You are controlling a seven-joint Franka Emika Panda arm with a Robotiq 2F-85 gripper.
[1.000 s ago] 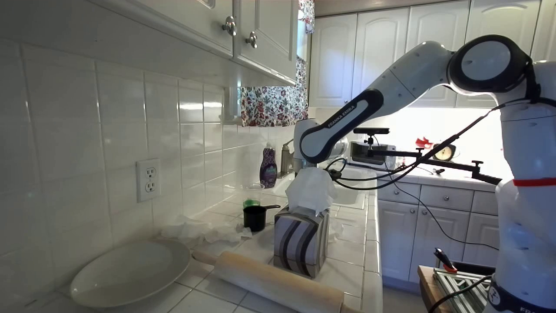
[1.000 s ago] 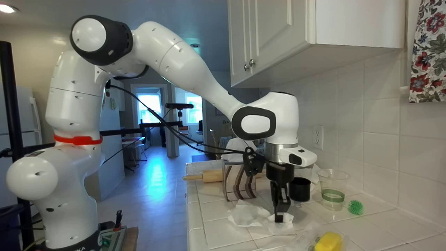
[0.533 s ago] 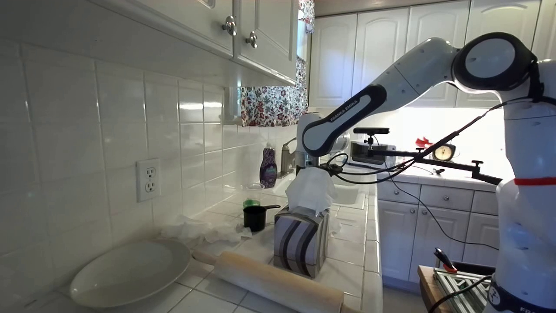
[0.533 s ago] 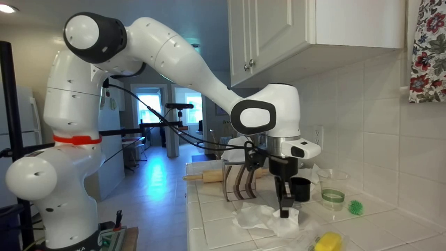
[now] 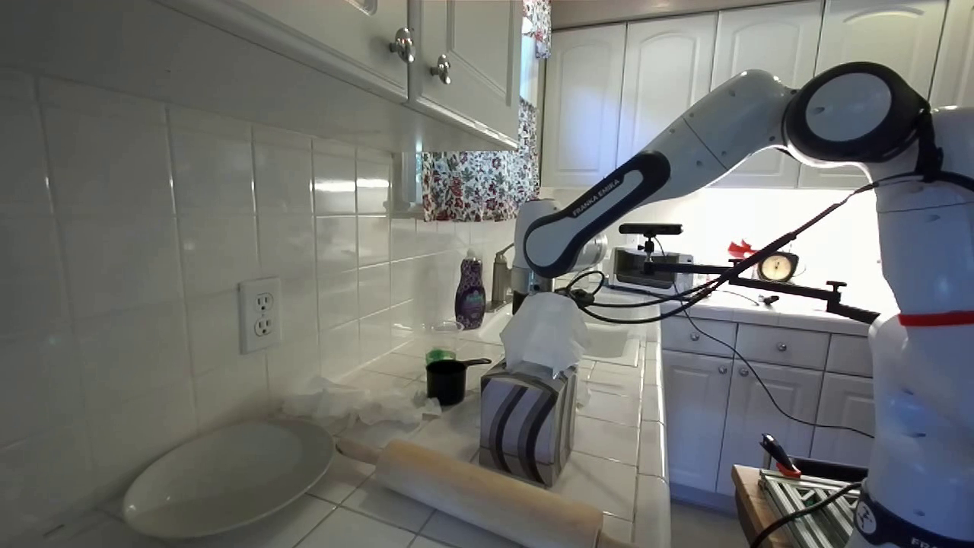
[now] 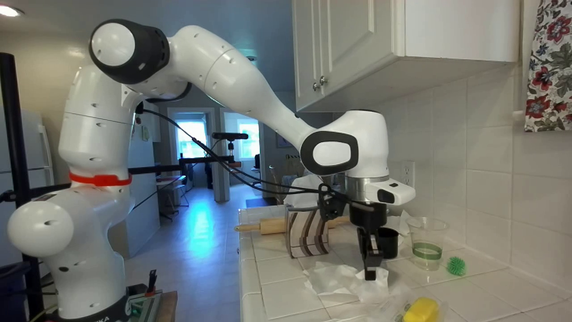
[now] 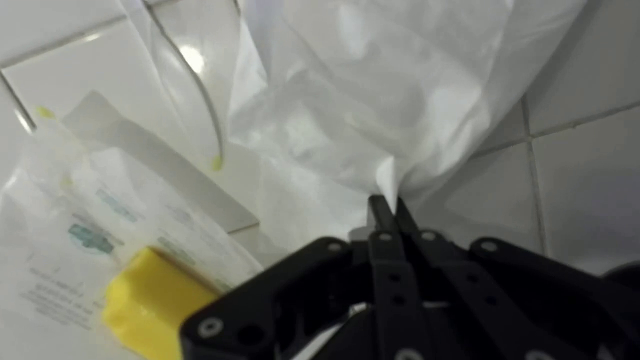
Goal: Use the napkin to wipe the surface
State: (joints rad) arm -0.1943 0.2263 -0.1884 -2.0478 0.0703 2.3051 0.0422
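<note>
Your fingers (image 7: pixel 383 220) are pinched tight on a fold of the napkin (image 7: pixel 370 100); you can see this best in the wrist view. The napkin is white and crumpled, and it lies on the shiny white tiles of the table (image 6: pixel 286 293). In an exterior view, your fingers point down, and most of the napkin spreads out to their left. The striped tissue box (image 6: pixel 308 235) stands farther back on the left, with a white tissue (image 5: pixel 544 331) poking out of its top. From there, a wooden rolling pin (image 6: pixel 271 226) lies behind the box. The black measuring cup (image 6: pixel 389 245) is just past your fingers. On the right stands a clear plastic cup (image 6: pixel 426 252) with a green band, and a spiky green ball (image 6: pixel 456 266) sits beside it. A yellow block (image 6: pixel 422 310) is near, with a printed plastic wrapper (image 7: pixel 115 215); whether in it or on it, you can't tell.
</note>
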